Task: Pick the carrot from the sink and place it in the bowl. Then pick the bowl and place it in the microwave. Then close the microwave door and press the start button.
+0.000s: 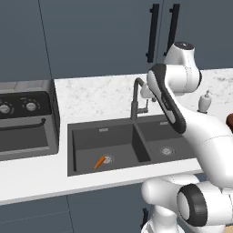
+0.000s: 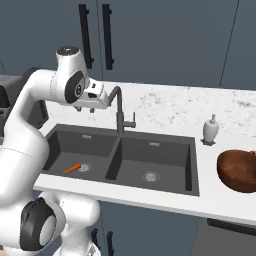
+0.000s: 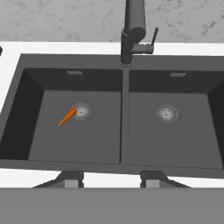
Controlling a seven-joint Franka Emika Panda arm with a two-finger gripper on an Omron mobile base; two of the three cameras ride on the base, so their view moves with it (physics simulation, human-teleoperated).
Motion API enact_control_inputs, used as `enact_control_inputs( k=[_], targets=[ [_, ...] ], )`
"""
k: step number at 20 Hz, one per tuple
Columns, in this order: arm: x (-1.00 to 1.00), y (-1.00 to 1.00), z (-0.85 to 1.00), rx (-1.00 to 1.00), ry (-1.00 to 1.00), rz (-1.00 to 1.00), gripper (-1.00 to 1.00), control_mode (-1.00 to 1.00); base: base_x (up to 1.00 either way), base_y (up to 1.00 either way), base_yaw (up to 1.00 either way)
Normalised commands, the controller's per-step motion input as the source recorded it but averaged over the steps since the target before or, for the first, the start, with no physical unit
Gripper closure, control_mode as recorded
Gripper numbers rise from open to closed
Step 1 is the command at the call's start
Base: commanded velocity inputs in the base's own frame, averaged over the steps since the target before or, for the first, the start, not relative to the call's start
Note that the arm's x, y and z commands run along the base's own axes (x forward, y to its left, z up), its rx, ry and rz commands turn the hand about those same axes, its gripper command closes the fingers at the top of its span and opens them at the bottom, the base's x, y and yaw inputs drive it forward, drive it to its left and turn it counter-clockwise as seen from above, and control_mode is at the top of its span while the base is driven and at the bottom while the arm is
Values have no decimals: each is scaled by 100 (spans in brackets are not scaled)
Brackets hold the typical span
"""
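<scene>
1. the gripper (image 3: 111, 178) has its two finger tips (image 3: 70, 178) standing apart, with nothing between them and touching nothing.
2. the arm reaches out over the sink (image 3: 124, 162), the hand high above the divider and looking down into both basins.
3. the carrot (image 3: 67, 117) lies on the left basin floor, its thick end touching the drain (image 3: 81, 110), tip pointing to about 8 o'clock.
4. the bowl (image 2: 239, 170) sits on the counter at 3 o'clock of the sink, cut off by the right base view's edge.
5. the tap (image 3: 133, 30) is cut off at 12 o'clock in the hand view.

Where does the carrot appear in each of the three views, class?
Left base view: carrot lower left of centre, in the sink's left basin.
Right base view: lower left, same basin.
Hand view: left of centre.
Shared landmark: the round drain touching its thick end.
</scene>
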Motion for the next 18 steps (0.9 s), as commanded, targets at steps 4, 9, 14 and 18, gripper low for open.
enact_control_inputs(
  k=[4,9,14,18],
  targets=[
    [-6,3,0,0,0,0,-100,-100,0,0,0],
    [-15,41,-38,0,9,1,-100,-100,0,0,0],
    [-10,74,-64,-1,4,-8,-100,-100,0,0,0],
    [-1,67,-62,-4,13,-18,-100,-100,0,0,0]
  ],
)
